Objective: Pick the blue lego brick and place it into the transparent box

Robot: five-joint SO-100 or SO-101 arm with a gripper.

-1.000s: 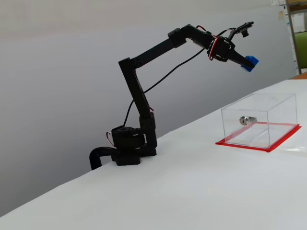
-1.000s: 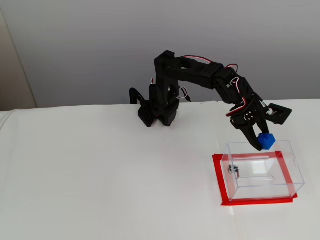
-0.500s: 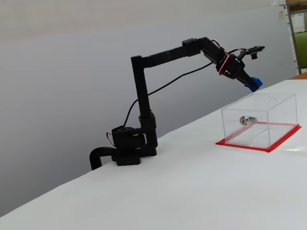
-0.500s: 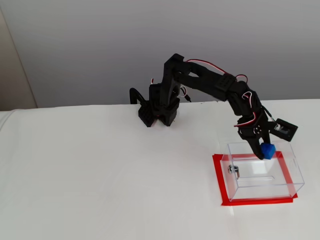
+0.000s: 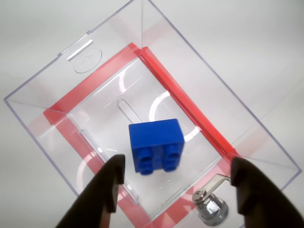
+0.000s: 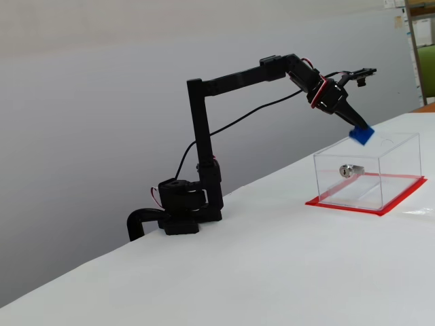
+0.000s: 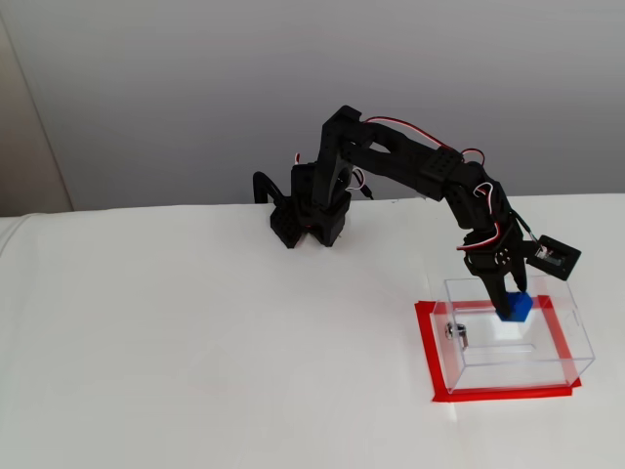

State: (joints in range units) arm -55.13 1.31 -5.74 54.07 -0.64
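Observation:
The blue lego brick [image 5: 156,146] shows studs-forward in the wrist view, over the floor of the transparent box [image 5: 42,124], with a gap to each finger. My gripper [image 5: 178,165] is open, its black fingers [image 5: 110,187] standing wide on both sides of the brick. In a fixed view the brick [image 6: 362,136] hangs just below the gripper [image 6: 353,125], level with the top rim of the box [image 6: 394,178]. In the other fixed view the brick [image 7: 515,309] sits under the gripper [image 7: 502,299], inside the outline of the box [image 7: 508,363].
A silver lock [image 5: 211,206] is set in the box wall nearest the arm and also shows as the lock [image 6: 348,170]. Red tape [image 7: 426,352] frames the box base. The arm's base [image 7: 311,217] stands at the table's back edge. White tabletop [image 7: 195,342] lies all around.
The gripper has opened and let go of the brick, which has dropped from the fingertips to the box's opening. The arm barely moved in the last half second.

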